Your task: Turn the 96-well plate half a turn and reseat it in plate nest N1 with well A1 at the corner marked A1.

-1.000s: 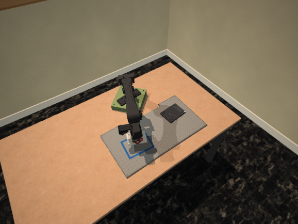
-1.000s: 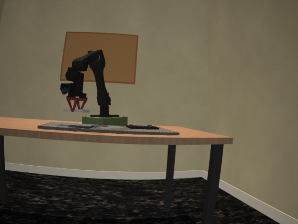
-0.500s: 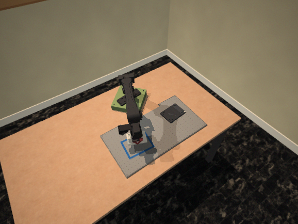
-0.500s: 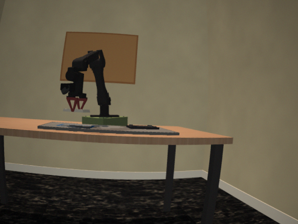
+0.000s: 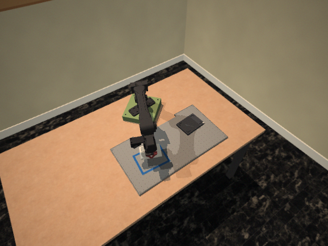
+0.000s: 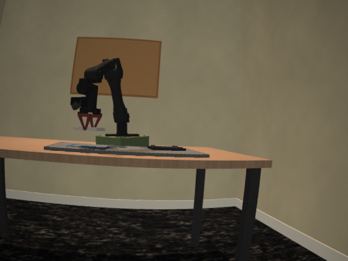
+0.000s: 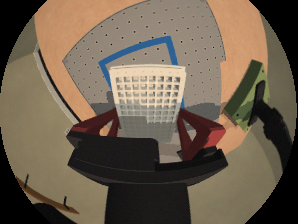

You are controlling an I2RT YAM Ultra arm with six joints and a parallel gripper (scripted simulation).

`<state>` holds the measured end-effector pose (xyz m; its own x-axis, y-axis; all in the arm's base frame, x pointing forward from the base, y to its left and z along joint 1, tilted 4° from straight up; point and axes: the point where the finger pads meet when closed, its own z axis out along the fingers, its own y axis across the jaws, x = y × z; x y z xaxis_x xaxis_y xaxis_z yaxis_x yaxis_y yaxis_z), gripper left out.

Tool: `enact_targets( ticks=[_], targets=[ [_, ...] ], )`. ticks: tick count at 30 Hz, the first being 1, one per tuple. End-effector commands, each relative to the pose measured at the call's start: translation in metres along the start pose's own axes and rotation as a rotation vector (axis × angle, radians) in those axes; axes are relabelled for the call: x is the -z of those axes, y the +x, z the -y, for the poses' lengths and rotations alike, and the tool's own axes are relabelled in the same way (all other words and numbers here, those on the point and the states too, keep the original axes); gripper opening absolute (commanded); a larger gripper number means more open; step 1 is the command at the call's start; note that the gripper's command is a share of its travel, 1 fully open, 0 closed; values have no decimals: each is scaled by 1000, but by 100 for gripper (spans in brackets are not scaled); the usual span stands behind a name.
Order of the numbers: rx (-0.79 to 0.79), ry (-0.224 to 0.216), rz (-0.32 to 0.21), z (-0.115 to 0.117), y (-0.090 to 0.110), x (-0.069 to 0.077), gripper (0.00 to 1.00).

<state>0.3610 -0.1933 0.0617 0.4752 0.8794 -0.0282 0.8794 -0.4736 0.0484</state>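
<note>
My gripper [image 7: 148, 110], with red fingers, is shut on the white 96-well plate [image 7: 147, 94] across its width. It holds the plate level in the air above the blue taped outline B1 [image 5: 151, 162]. In the exterior view the plate [image 6: 89, 128] hangs clearly above the grey deck [image 6: 126, 150], under the red fingers [image 6: 90, 120]. In the top view the plate [image 5: 150, 153] is mostly hidden by the arm. The black nest N1 [image 5: 190, 123] stands empty at the far right of the deck. I cannot tell which corner of the plate is cut off.
The arm's green base [image 5: 142, 110] stands behind the deck. The grey perforated deck [image 5: 170, 147] lies on an orange table; its front edge is near the deck. B1 also shows in the wrist view [image 7: 136, 56], beyond the plate.
</note>
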Motion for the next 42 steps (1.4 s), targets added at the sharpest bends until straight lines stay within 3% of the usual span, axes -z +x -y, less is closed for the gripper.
enact_targets(
  ticks=[1,6,12,14,42],
  targets=[
    [-1,-24,0,-3,0,10,0],
    [-1,-24,0,-3,0,10,0],
    [199,-24,2,9,17,11,0],
    [199,-24,2,9,17,11,0],
    [1066,-22,9,58,88,12,0]
  ],
)
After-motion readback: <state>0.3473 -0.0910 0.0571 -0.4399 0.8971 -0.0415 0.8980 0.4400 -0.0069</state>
